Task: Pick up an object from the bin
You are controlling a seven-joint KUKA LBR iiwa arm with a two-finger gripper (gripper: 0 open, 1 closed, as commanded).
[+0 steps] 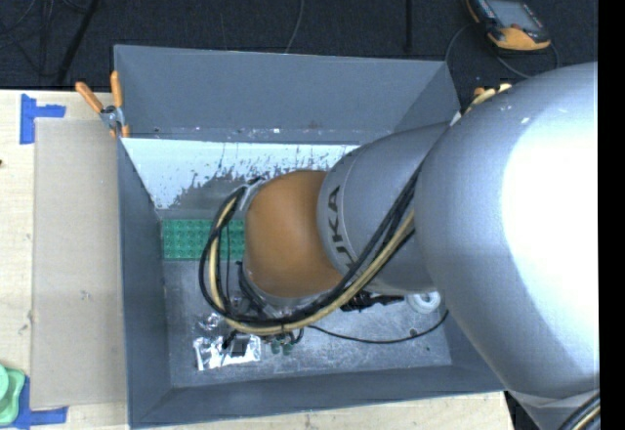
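Observation:
My gripper (273, 338) reaches down into the front left part of the bin, mostly hidden under the arm's orange cover. A crumpled silvery foil piece (221, 350) lies on the bin floor just left of it, close to or touching it. A flat green studded plate (191, 240) lies on the floor farther back on the left, partly hidden behind the cover and its cables.
A small white round thing (426, 301) peeks out beneath the arm at the right of the bin floor. The large grey arm covers the right half of the bin. Black and yellow cables loop around the orange cover.

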